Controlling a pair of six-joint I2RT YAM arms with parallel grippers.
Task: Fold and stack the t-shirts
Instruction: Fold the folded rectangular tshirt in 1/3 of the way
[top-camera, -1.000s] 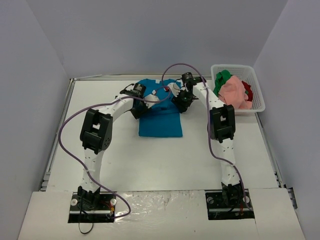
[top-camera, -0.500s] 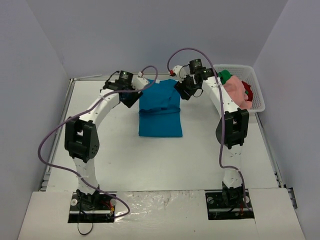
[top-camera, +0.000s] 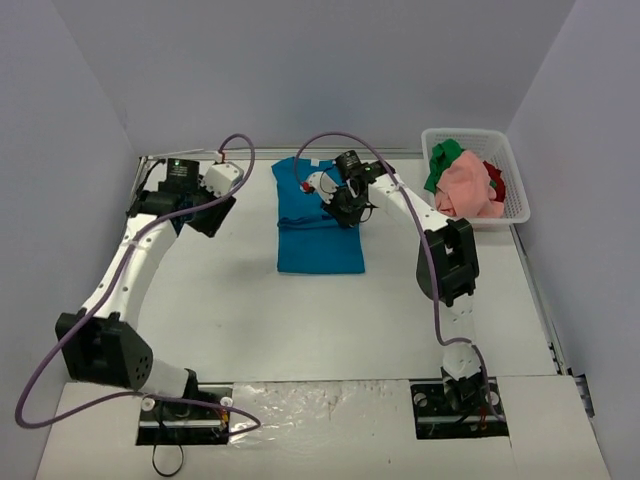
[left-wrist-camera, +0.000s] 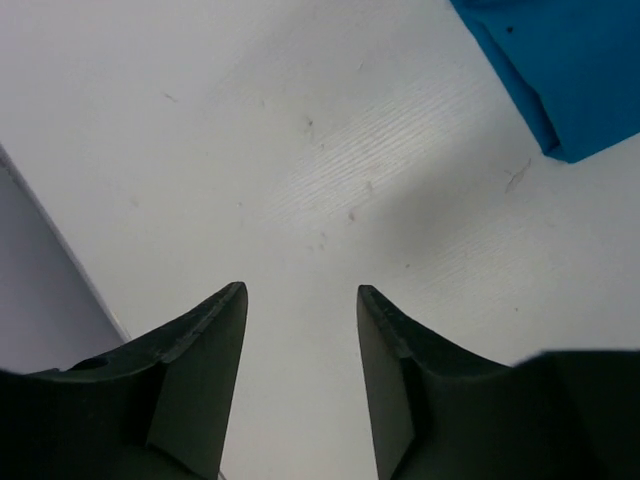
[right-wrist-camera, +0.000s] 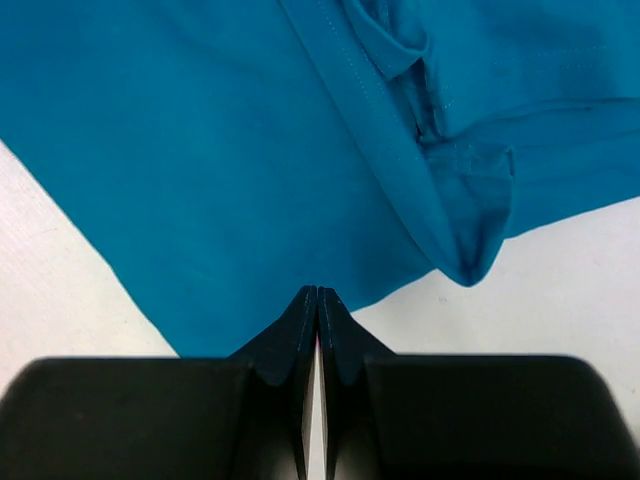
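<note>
Nearest the arm bases, a broad stretch of bare worktop (top-camera: 300, 330) is lying open, giving room for folding. Beyond it, at 12 o'clock, the teal-blue t-shirt (top-camera: 320, 240) is lying flat, apparently folded narrow, its near hem square. The right tool (right-wrist-camera: 317, 292) is poising over the shirt's far half, fingers pressed together with no cloth seen between them, probably to smooth it. At 10 o'clock the left tool (left-wrist-camera: 300, 290) is hanging about half open and empty, well clear of the shirt. At 2 o'clock the basket (top-camera: 520, 200) is holding the other t-shirts (top-camera: 465, 185), pink, green and red.
</note>
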